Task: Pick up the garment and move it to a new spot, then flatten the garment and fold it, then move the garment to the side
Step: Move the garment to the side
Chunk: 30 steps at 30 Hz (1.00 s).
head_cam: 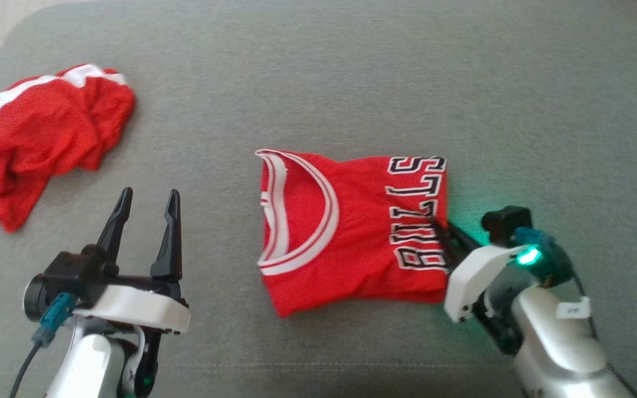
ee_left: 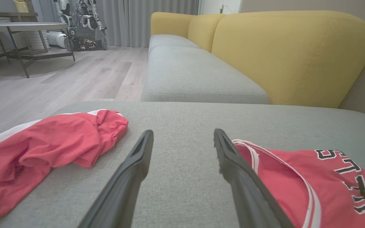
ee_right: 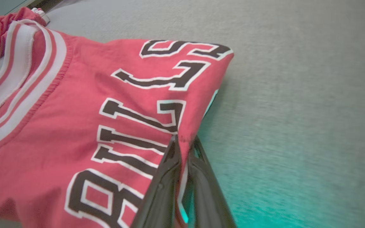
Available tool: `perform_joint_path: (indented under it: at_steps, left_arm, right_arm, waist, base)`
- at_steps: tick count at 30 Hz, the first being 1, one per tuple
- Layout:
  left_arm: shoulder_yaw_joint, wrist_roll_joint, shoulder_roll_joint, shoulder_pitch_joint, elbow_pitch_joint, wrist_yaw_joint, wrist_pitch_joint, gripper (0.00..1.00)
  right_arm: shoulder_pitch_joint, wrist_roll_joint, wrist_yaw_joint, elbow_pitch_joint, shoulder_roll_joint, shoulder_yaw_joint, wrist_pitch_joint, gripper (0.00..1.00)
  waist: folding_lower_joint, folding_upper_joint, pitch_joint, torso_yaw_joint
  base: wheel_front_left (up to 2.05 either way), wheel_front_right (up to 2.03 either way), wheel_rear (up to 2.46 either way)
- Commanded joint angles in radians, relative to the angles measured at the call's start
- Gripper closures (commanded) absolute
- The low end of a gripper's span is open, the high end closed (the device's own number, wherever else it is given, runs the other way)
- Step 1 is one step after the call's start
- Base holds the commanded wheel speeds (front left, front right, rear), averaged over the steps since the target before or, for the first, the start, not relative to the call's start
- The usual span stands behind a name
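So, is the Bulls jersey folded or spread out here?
Folded: the jersey lies as a compact rectangle, collar at one edge, lettering at the other.

On grey fabric sofa cushion (head_cam: 351, 72): folded red lettered jersey (head_cam: 346, 237) right of centre, crumpled red-and-white garment (head_cam: 36, 149) well apart at left; left gripper (head_cam: 147, 213) between them; right gripper (head_cam: 441, 226) at jersey's right edge.

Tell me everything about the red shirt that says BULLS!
The BULLS jersey is red, made of thin, sporty-looking cloth, and folded into a rough rectangle. Its neck opening has white and red striped trim. The big black letters have white outlines and run along one edge. It lies flat on the grey cushion. The right gripper is shut on that lettered edge, pinching the cloth between its two dark fingers.
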Motion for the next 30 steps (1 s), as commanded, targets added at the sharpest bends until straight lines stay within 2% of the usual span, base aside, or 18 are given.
perform_joint_path:
  at_steps: [1, 10, 19, 24, 30]
  left_arm:
    - [0.047, 0.008, 0.017, -0.053, -0.037, 0.000, -0.011, 0.00]
    - [0.048, 0.013, 0.021, -0.063, -0.055, -0.002, -0.012, 0.00]
    - [0.034, 0.022, 0.026, -0.109, -0.065, -0.016, -0.012, 0.00]
    - [0.023, 0.026, 0.025, -0.144, -0.067, -0.027, -0.012, 0.00]
    - [0.017, 0.031, 0.028, -0.176, -0.065, -0.036, -0.012, 0.00]
  right_arm:
    - [-0.034, 0.006, -0.001, -0.033, -0.029, 0.011, -0.009, 1.00]
    - [-0.118, -0.009, -0.001, -0.085, -0.176, -0.082, 0.013, 1.00]
    - [-0.287, -0.035, -0.001, -0.079, -0.358, -0.271, 0.084, 1.00]
    - [-0.345, -0.028, -0.001, -0.057, -0.408, -0.351, 0.100, 1.00]
    - [-0.378, -0.013, -0.001, -0.037, -0.420, -0.388, 0.090, 1.00]
  waist:
    - [0.0000, 0.0000, 0.005, -0.027]
    - [0.0000, 0.0000, 0.029, -0.127]
    - [0.0000, 0.0000, 0.095, -0.192]
    - [0.0000, 0.0000, 0.140, -0.198]
    - [0.0000, 0.0000, 0.187, -0.205]
  base:
    - [0.00, 0.00, 0.00]
    - [0.00, 0.00, 0.00]
    - [0.00, 0.00, 0.00]
    - [0.00, 0.00, 0.00]
    - [0.00, 0.00, 0.00]
